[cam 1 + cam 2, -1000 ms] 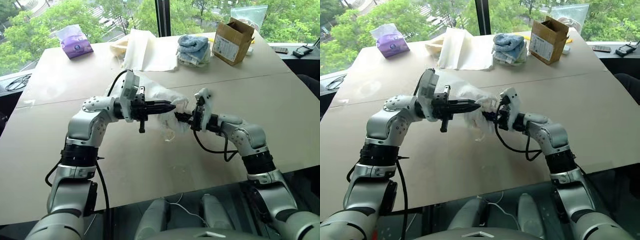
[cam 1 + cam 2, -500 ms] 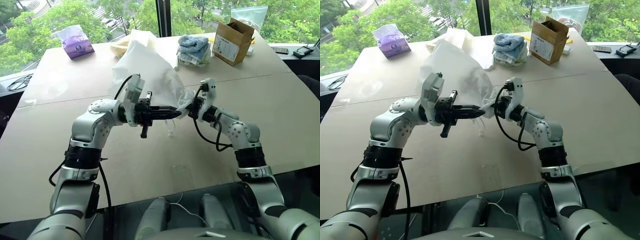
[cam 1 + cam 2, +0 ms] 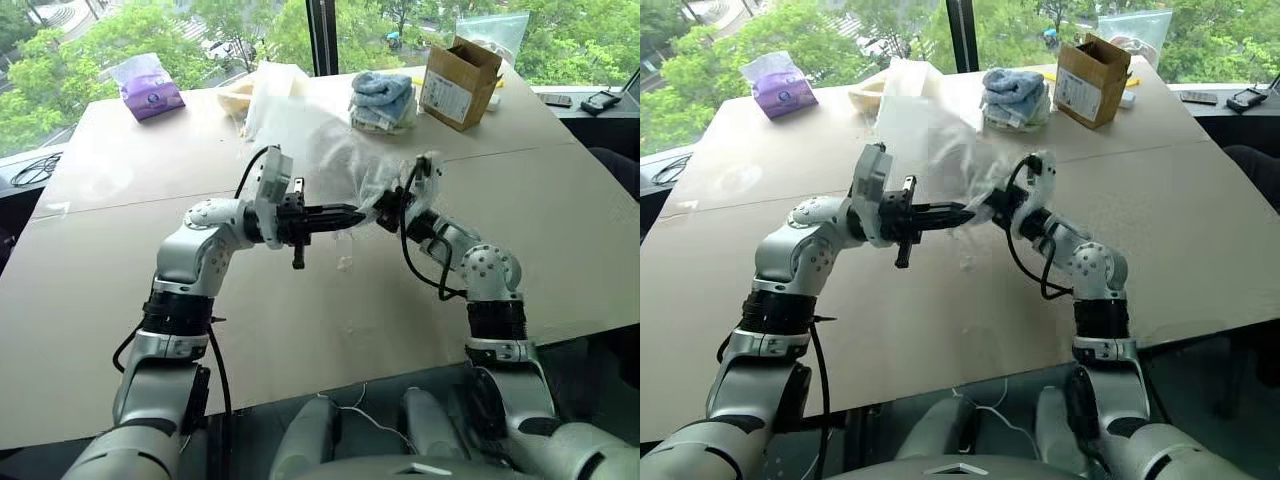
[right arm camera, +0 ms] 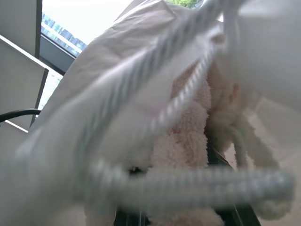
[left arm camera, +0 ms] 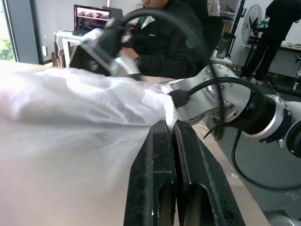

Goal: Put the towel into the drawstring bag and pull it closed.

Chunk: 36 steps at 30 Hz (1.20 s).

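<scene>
Thin sheer cloth drawstring bag (image 3: 320,140), nubby terry towel (image 4: 188,141), twisted cords (image 4: 188,181).

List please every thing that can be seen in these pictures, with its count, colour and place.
drawstring bag: 1, white, lifted above the middle of the table, between both end effectors
towel: 1, cream, at the bag's mouth among the cords
table: 1, beige, below both arms
tissue pack: 1, purple, far left of the table
cloth sheet: 1, off-white, far edge, middle
towel stack: 1, blue and white, far edge, left of the box
cardboard box: 1, brown, far right, open
people: 2, dark clothes, one seated behind the table, one standing farther back
left end effector: 1, black, shut on the bag
right end effector: 1, black, at the bag's mouth, shut on the towel
</scene>
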### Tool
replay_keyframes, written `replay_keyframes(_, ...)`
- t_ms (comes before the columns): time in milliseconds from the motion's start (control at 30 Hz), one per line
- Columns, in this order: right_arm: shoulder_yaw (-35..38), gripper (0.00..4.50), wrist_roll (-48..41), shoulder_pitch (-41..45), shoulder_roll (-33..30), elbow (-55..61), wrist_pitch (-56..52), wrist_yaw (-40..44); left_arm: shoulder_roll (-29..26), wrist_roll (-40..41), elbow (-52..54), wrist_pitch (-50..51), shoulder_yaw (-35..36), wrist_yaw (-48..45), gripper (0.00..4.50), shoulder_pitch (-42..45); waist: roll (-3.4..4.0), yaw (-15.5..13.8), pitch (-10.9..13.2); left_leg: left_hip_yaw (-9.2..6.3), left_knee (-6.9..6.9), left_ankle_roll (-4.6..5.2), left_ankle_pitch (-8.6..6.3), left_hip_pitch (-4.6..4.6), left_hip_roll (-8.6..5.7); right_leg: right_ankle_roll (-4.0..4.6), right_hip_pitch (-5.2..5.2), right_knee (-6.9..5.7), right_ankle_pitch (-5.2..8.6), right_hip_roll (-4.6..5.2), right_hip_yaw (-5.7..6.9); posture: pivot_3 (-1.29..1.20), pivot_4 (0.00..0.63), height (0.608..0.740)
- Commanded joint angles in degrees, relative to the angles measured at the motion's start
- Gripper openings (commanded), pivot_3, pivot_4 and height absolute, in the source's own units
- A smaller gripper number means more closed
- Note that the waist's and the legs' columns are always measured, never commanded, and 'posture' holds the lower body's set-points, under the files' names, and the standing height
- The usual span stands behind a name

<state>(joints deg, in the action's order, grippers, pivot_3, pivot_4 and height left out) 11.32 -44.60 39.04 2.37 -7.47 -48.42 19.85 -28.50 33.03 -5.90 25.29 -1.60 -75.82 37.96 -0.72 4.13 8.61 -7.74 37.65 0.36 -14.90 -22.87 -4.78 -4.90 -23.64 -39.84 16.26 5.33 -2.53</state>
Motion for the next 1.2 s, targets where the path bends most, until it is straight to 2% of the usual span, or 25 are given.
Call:
replay_keyframes(33, -0.1, 0.05, -1.0, 0.9, 3.5, 1.7, 1.8, -3.7, 0.4, 0.6, 0.9, -0.7, 0.6, -0.2, 0.0, 0.5, 0.0, 0.2, 0.0, 0.0, -0.04, 0.0, 0.0, -0.01, 0.0, 0.0, -0.01, 0.02, 0.0, 0.0, 0.0, 0.0, 0.15, 0.74)
replay_keyframes(67, 1.4, 0.05, -0.4, 1.6, 4.7, -1.0, 2.2, -7.0, 0.7, 1.2, 1.1, -0.3, 0.8, 0.0, 0.0, 0.5, 0.0, 0.5, 0.0, 0.01, -0.09, 0.01, -0.01, -0.01, 0.0, 0.0, -0.04, 0.03, 0.0, 0.01, -0.02, 0.0, 0.15, 0.74)
replay_keyframes(167, -5.2, 0.05, -2.1, -1.4, 2.9, 4.2, -3.9, 0.9, 1.5, 1.8, 1.3, 0.5, 1.4, 1.2, 0.0, 1.0, 0.0, 0.8, 0.0, 0.0, -0.1, 0.0, 0.0, -0.01, -0.01, 0.0, -0.04, 0.03, 0.0, 0.03, -0.01, 0.0, 0.15, 0.74)
replay_keyframes(267, 3.5, 0.05, -2.8, 2.1, 7.4, -2.9, 0.4, -12.0, 2.5, 1.9, 0.5, 1.0, 2.2, 3.1, 0.0, 1.7, 0.0, 0.9, 0.0, 0.0, -0.09, 0.01, 0.0, -0.02, -0.02, 0.0, -0.03, 0.05, 0.0, 0.03, -0.01, 0.0, 0.15, 0.74)
replay_keyframes(300, 2.5, 0.05, -2.5, 2.0, 6.9, -2.6, -0.2, -10.8, 2.7, 2.0, 0.3, 1.1, 2.4, 3.5, 0.0, 1.9, 0.0, 0.8, 0.0, -0.01, -0.05, 0.0, 0.0, -0.02, -0.01, 0.0, -0.02, 0.01, 0.0, 0.03, -0.01, 0.0, 0.15, 0.74)
replay_keyframes(367, -4.1, 0.05, -2.6, -0.1, 4.6, 2.6, -3.7, -3.9, 3.4, 2.0, -0.3, 1.5, 2.8, 4.8, 0.0, 2.4, 0.01, 0.8, 0.0, -0.02, 0.02, 0.0, 0.01, -0.01, -0.02, 0.0, -0.01, -0.01, 0.0, 0.02, 0.0, 0.0, 0.15, 0.74)
replay_keyframes(467, 0.5, 0.05, -1.3, 1.0, 7.6, -1.4, 0.0, -11.9, 4.3, 1.5, -1.9, 2.1, 3.3, 7.5, 0.0, 3.6, 0.01, 1.3, 0.0, 0.0, 0.0, 0.01, 0.0, -0.02, 0.0, 0.0, -0.03, -0.01, 0.0, 0.0, -0.02, 0.0, 0.15, 0.74)
replay_keyframes(633, 0.8, 0.05, 0.0, 1.3, 8.7, -2.4, 4.3, -14.7, 5.1, 1.6, -3.7, 2.8, 4.2, 10.4, 0.0, 4.7, 0.01, 1.3, 0.0, 0.01, 0.02, 0.0, 0.0, -0.01, -0.03, 0.0, -0.02, -0.01, 0.0, 0.02, -0.03, 0.0, 0.15, 0.74)
replay_keyframes(667, 1.0, 0.95, 0.5, 1.2, 9.2, -2.3, 5.4, -15.9, 5.5, 1.4, -4.3, 2.9, 4.4, 11.5, 0.0, 5.1, 0.01, 1.3, 0.0, 0.01, 0.01, 0.0, 0.0, -0.01, -0.03, 0.0, -0.03, -0.02, 0.0, 0.01, -0.04, 0.0, 0.15, 0.74)
replay_keyframes(733, 0.1, 1.74, 1.6, 0.6, 9.0, -1.9, 6.5, -16.8, 6.1, 0.6, -5.7, 2.4, 4.8, 13.6, 0.0, 5.8, 0.01, 1.3, 0.0, -0.02, 0.01, 0.0, 0.0, -0.02, -0.02, 0.0, -0.03, -0.02, 0.0, 0.01, -0.01, 0.0, 0.15, 0.74)
replay_keyframes(800, -1.6, 2.87, 2.2, -0.5, 8.1, -0.5, 6.1, -16.5, 6.5, -0.2, -7.2, 1.6, 5.3, 15.4, 0.0, 6.5, 0.0, 1.3, 0.0, 0.0, 0.01, 0.0, 0.0, -0.02, -0.02, 0.0, -0.03, -0.02, 0.0, 0.01, -0.03, 0.0, 0.15, 0.74)
replay_keyframes(900, -4.7, 4.26, 3.0, -2.9, 6.0, 3.2, 3.4, -14.9, 7.0, -1.9, -10.3, -0.6, 5.8, 18.0, 0.0, 7.9, 0.0, 1.3, 0.0, 0.02, 0.01, 0.0, 0.0, -0.01, -0.02, 0.0, -0.03, -0.02, 0.0, 0.01, -0.05, 0.0, 0.15, 0.74)
replay_keyframes(933, -5.5, 4.41, 2.6, -3.8, 5.5, 4.8, 2.1, -14.6, 7.2, -2.2, -11.2, -1.1, 6.0, 18.7, 0.0, 8.3, 0.0, 1.3, 0.0, 0.0, 0.01, 0.0, 0.0, -0.01, -0.01, 0.0, -0.03, -0.02, 0.0, 0.0, -0.03, 0.0, 0.15, 0.74)
replay_keyframes(1200, -5.6, 4.41, -1.6, -7.6, 2.4, 16.0, -5.5, -14.2, 8.6, -2.9, -15.5, -3.6, 7.3, 20.6, 0.0, 11.0, 0.0, 1.1, 0.0, -0.02, 0.04, 0.0, 0.0, -0.04, -0.03, 0.0, -0.02, -0.01, 0.0, 0.02, -0.01, 0.0, 0.15, 0.74)
